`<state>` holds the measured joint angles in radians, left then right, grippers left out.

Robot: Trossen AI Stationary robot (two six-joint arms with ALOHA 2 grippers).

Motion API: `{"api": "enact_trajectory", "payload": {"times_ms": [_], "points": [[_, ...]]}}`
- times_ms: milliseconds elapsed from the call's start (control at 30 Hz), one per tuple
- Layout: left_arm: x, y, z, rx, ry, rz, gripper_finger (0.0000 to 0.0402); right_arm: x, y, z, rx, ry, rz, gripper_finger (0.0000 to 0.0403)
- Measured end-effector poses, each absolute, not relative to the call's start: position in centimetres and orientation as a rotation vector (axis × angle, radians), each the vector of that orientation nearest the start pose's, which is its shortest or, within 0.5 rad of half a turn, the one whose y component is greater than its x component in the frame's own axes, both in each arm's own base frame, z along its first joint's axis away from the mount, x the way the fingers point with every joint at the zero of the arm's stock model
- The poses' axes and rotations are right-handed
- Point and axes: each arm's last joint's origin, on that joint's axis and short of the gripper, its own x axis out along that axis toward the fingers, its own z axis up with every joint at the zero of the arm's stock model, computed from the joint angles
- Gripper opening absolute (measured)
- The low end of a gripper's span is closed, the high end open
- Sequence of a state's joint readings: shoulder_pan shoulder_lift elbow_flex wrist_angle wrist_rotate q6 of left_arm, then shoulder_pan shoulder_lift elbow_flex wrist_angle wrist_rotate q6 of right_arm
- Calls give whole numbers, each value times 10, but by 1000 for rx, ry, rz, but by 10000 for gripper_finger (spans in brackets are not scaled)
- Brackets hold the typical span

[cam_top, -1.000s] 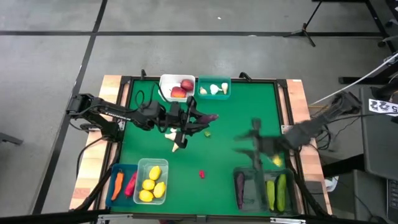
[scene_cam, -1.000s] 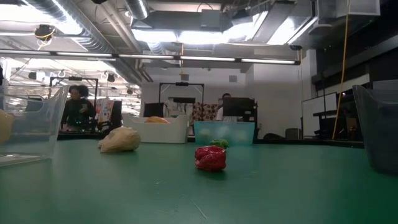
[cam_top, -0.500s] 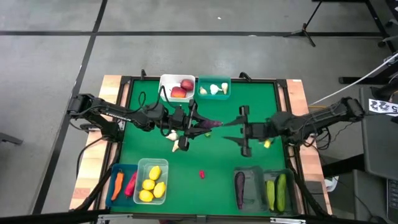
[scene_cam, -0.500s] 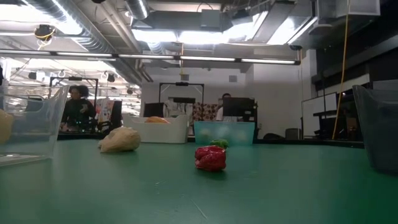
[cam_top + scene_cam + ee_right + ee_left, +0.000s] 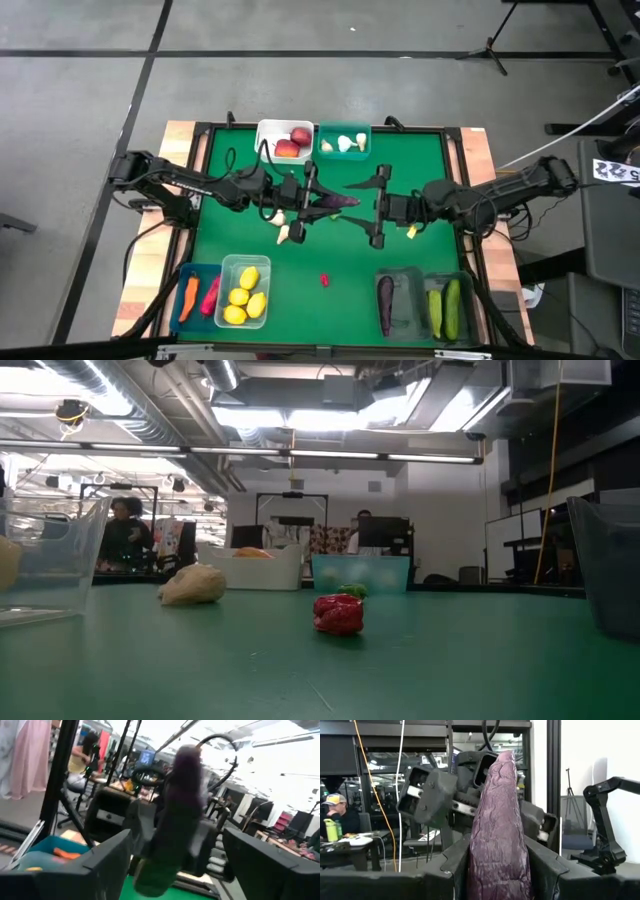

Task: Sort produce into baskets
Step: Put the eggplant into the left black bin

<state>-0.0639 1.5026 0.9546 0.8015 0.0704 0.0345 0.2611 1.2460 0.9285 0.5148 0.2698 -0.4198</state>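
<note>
Midway over the green tabletop, the left gripper holds a purple eggplant clamped in its jaws; the right gripper, jaws wide, faces the eggplant's tip.

Around the eggplant held over the table's middle: the left gripper to its left, the right gripper to its right, garlic below left, a chilli further toward the front edge.
</note>
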Motion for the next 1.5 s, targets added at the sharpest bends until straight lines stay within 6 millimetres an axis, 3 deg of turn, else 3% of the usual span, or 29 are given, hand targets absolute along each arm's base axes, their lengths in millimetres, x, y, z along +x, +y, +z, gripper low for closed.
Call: {"api": "enact_trajectory", "payload": {"times_ms": [300, 433, 833, 1100, 1333, 1500], "points": [[343, -24, 303, 62, -223, -123, 144, 277, 68, 361, -350, -199, 5, 299], [343, -24, 303, 62, -228, -123, 144, 277, 67, 361, -341, -194, -17, 273], [343, -24, 304, 70, -242, -116, 144, 278, 67, 358, -344, -164, -14, 59], [344, -23, 299, 167, -190, -94, 155, 278, 67, 356, -331, -141, -9, 59], [343, -22, 276, 292, 77, -116, 224, 277, 66, 353, -306, -101, -14, 68], [333, -19, 267, 229, 266, -96, 262, 260, 62, 346, -219, 82, 0, 61]]}}
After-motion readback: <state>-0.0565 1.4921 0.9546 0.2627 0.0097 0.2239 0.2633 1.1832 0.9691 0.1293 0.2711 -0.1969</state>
